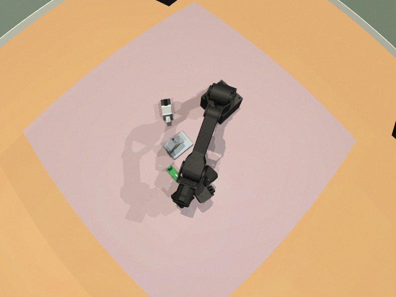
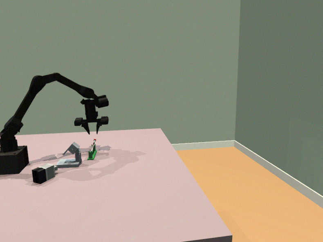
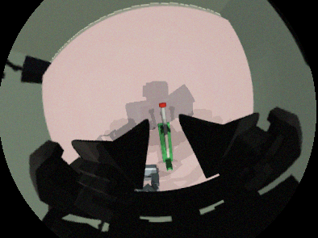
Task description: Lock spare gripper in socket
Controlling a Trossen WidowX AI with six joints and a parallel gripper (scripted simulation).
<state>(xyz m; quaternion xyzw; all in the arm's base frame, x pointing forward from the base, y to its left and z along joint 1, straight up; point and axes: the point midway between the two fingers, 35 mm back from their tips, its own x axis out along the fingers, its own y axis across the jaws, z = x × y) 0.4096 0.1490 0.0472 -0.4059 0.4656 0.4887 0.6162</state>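
Observation:
The lock pin, with a red head (image 2: 94, 140) (image 3: 162, 105) and pale shaft, leans in a green holder (image 1: 172, 172) (image 2: 92, 155) (image 3: 162, 144), head end raised. My gripper (image 2: 93, 133) (image 3: 164, 119) is open and empty, pointing down above the pin's head with a gap. In the top view the arm hides its fingers and the pin's head. The grey mount (image 1: 186, 142) (image 2: 67, 164) has a tilted socket block (image 1: 171, 144) (image 2: 73, 148); no pin shows in it. The white and black spare gripper (image 1: 166, 109) (image 2: 44, 173) lies on its side, apart from the mount, its narrow spigot end toward it.
The arm's base (image 1: 222, 102) (image 2: 12, 160) stands on the pink table top (image 1: 280, 151) (image 2: 134, 199). The mount stands between the spare gripper and the green holder. The forearm (image 1: 206, 133) passes over the table beside the mount.

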